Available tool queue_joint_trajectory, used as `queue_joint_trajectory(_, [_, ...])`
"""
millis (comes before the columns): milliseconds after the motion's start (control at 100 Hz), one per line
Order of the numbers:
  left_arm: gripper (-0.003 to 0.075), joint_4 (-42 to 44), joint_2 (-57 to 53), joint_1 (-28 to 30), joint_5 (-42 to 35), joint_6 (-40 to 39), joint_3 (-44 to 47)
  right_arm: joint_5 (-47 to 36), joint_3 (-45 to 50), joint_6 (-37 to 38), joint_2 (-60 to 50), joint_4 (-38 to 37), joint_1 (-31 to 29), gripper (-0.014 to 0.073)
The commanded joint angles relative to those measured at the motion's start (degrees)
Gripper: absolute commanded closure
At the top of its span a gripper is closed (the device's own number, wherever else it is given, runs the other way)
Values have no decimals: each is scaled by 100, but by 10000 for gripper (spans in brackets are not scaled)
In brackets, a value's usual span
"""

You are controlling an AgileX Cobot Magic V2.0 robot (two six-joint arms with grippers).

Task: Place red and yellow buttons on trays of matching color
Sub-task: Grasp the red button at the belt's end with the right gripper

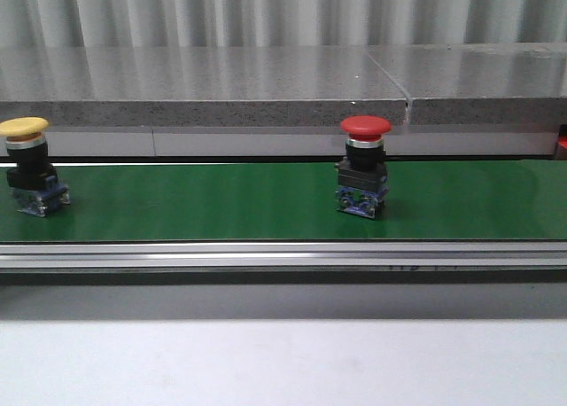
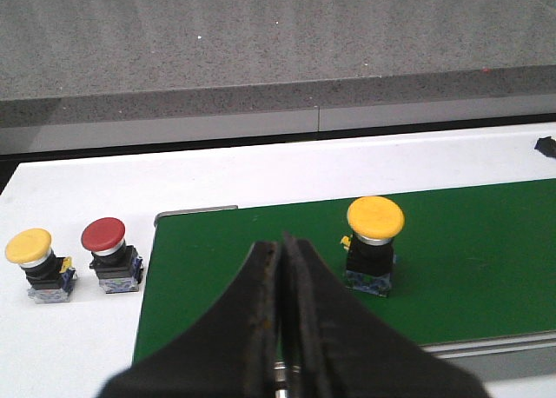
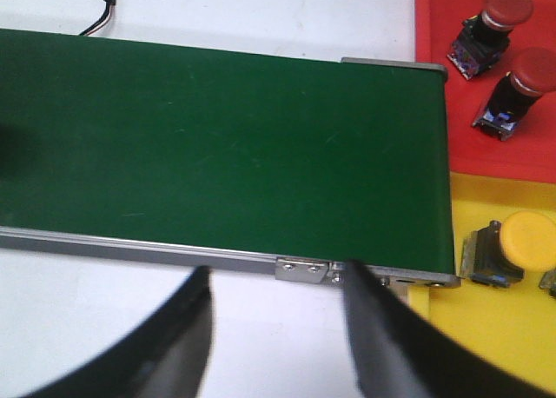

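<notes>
Two mushroom-cap pushbuttons ride the green conveyor belt point(image 1: 221, 202): a red-capped button on a black-and-blue switch block point(image 1: 362, 175) near mid-belt and a yellow-capped button of the same build point(image 1: 31, 165) toward the belt's left end. In the left wrist view the left gripper point(image 2: 282, 250) has its fingers pressed together w/ nothing between them, and the yellow-capped button sits just beyond and to one side of the tips, upright on the belt. Two spare buttons, one yellow point(image 2: 36, 263) and one red point(image 2: 109, 255), stand off the belt on the white tabletop point(image 2: 78, 189), further out to the other side of those tips. The right gripper point(image 3: 274, 289) is spread wide and empty, tips hovering over the belt's aluminium edge rail point(image 3: 174, 257); the red tray point(image 3: 434, 76) w/ two red buttons already in it and the yellow tray point(image 3: 434, 328) w/ a yellow one lie off the belt's end, to the side of the fingers. Main risks, as I judge it: if the belt is moving, timing a grab is tricky, & tall top-heavy buttons could tip if a finger clips the cap; the wrong tray is an easy slip, since the two adjoin. Behind the belt: a grey speckled stone ledge point(image 1: 204, 87) and pale curtain-like folds point(image 1: 266, 11).
</notes>
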Motion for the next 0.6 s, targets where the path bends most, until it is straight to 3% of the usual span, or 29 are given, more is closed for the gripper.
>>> queue_joint_trajectory(0, [740,-113,13,-52,-464,-2,-163,-267,-151,-49,-26,219,27,-28])
queue_joint_trajectory(30, [740,-113,13,-52,-464,-2,-163,-288,-151,-56,-26,290,32,-78])
queue_joint_trajectory(220, [740,-113,13,-52,-464,-2,-163,-256,-316,-579,309,586,434,5])
queue_joint_trajectory(590, [740,-113,13,-52,-464,-2,-163,-51,-1268,-791,2154,646,1857,13])
